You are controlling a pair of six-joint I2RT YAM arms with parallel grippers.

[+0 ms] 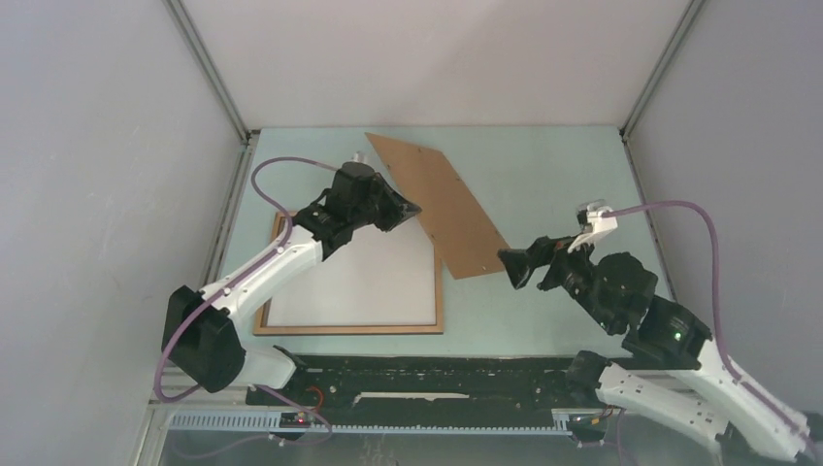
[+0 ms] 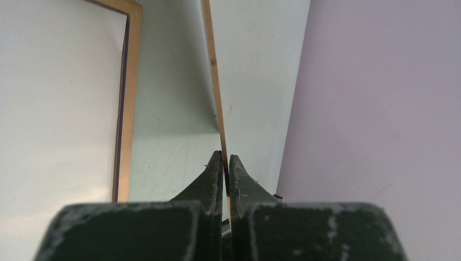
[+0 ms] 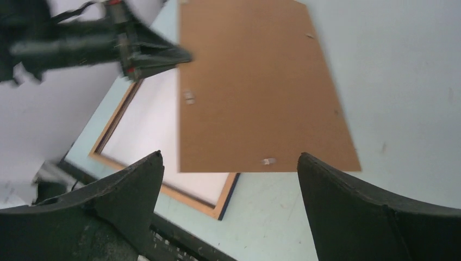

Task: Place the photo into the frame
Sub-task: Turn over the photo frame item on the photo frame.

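Observation:
The frame (image 1: 349, 328) lies flat at the table's left, wood-brown face up. The photo (image 1: 369, 277) lies inside it with its plain white back up; its picture side is hidden. Both also show in the right wrist view, frame (image 3: 223, 198) and photo (image 3: 157, 119), and in the left wrist view, frame rail (image 2: 130, 81) and photo (image 2: 54, 109). My left gripper (image 1: 412, 209) is shut on the left edge of the brown backing board (image 1: 451, 209), seen edge-on between its fingers (image 2: 213, 65). My right gripper (image 1: 514, 267) is open and empty beside the board's near corner (image 3: 255, 81).
The backing board overlaps the frame's far right corner and carries small metal clips (image 3: 266, 161). Grey enclosure walls stand to the left, right and back. A black rail (image 1: 437, 374) runs along the table's near edge.

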